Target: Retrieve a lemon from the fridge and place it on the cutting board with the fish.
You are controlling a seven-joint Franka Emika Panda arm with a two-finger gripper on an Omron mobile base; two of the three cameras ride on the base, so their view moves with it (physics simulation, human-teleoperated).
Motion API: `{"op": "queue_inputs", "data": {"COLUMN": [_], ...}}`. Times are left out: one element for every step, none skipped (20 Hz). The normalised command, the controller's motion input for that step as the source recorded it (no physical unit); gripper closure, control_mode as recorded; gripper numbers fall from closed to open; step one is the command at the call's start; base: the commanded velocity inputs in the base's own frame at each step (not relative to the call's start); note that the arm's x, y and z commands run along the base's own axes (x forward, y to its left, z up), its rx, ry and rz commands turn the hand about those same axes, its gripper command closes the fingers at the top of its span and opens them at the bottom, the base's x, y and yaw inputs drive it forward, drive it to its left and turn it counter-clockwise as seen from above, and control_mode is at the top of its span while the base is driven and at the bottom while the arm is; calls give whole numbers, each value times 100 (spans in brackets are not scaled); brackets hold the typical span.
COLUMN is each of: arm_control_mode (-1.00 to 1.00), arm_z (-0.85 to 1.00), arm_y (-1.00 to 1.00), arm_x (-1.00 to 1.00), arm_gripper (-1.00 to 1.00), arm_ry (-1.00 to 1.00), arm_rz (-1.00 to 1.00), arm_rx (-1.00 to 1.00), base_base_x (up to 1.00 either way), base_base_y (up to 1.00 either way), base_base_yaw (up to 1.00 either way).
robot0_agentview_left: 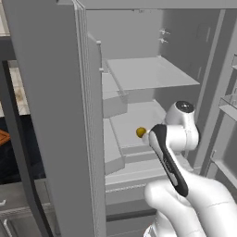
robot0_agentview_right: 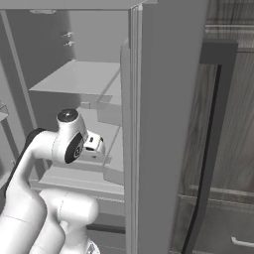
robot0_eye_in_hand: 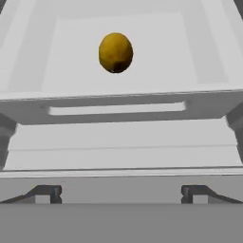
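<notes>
The gripper (robot0_eye_in_hand: 121, 193) stood spread wide, its two dark fingertips (robot0_eye_in_hand: 47, 193) far apart at the bottom of the hand view and nothing between them. It pointed into the open fridge (robot0_agentview_left: 139, 69), level with a pale grey shelf (robot0_eye_in_hand: 71, 71), short of that shelf's front lip. The lemon (robot0_eye_in_hand: 116, 52) sat alone on that shelf, farther in, well apart from the fingertips and roughly centred between them. In the left base view the lemon (robot0_agentview_left: 141, 132) showed as a small yellow spot on the middle shelf, just beside the arm's white wrist (robot0_agentview_left: 183, 122). Another shelf (robot0_agentview_left: 148, 74) lay above it. The left door (robot0_agentview_left: 55, 115) stood swung open, its dark handle (robot0_agentview_left: 18, 148) running down the outer face. Past that door a corner of the orange-brown cutting board (robot0_agentview_left: 3, 137) showed at the frame's left edge.
</notes>
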Motion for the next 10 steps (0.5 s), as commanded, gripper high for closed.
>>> {"op": "queue_inputs", "data": {"arm_control_mode": [-100, -100, -100, -100, -100, -100, -100, -100, -100, -100], "arm_z": [0, 0, 0, 0, -7, -8, -11, -14, -6, -4], "arm_y": [15, 13, 8, 5, 0, 0, 0, 0, 0, 0], "arm_x": [39, 40, 49, 58, 66, 71, 75, 81, 66, 64], "arm_gripper": [-100, -100, -100, -100, -100, -100, -100, -100, -100, -100], "arm_ry": [-2, -1, 0, 0, -1, 0, 0, 0, -1, 0], "arm_rz": [0, 0, 0, 0, -2, -2, -3, -2, 0, 0], "arm_rx": [0, 0, 0, -1, -5, -5, -6, -5, -2, -1], "base_base_x": [0, 0, 0, 0, 0, 0, 0, 0, 0, 0], "base_base_y": [0, 0, 0, 0, 0, 0, 0, 0, 0, 0], "base_base_yaw": [0, 0, 0, 0, 0, 0, 0, 0, 0, 0]}}
